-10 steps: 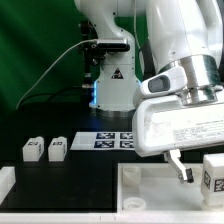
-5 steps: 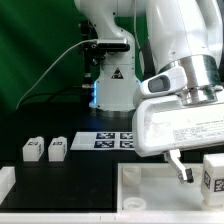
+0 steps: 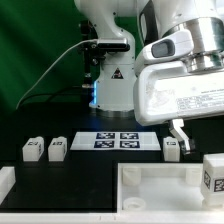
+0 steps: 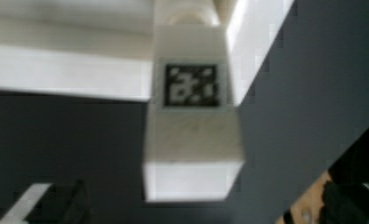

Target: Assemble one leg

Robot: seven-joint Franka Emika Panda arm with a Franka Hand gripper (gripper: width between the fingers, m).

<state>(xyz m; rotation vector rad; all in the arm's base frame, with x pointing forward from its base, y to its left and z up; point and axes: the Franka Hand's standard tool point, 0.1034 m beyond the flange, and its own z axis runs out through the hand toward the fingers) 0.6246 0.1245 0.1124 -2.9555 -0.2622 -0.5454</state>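
Several white legs show in the exterior view. Two stand at the left (image 3: pixel 32 149) (image 3: pixel 57 149). One leg (image 3: pixel 171 148) stands just behind my gripper (image 3: pixel 183 147). One leg (image 3: pixel 213 172) stands on the large white tray-like piece (image 3: pixel 150 190) at the right. My gripper hangs above the table with one dark finger (image 3: pixel 180 133) showing, and it holds nothing. In the wrist view a leg with its marker tag (image 4: pixel 191 86) fills the middle. I cannot tell which leg it is. One dark finger (image 4: pixel 44 206) shows far off to each side, so the jaws stand wide apart.
The marker board (image 3: pixel 118 140) lies on the black table behind the legs. The robot base (image 3: pixel 112 80) stands at the back. A white piece (image 3: pixel 5 181) sits at the exterior view's left edge.
My gripper has risen from just above the tray-like piece. The leg behind it now shows. No leg has moved.
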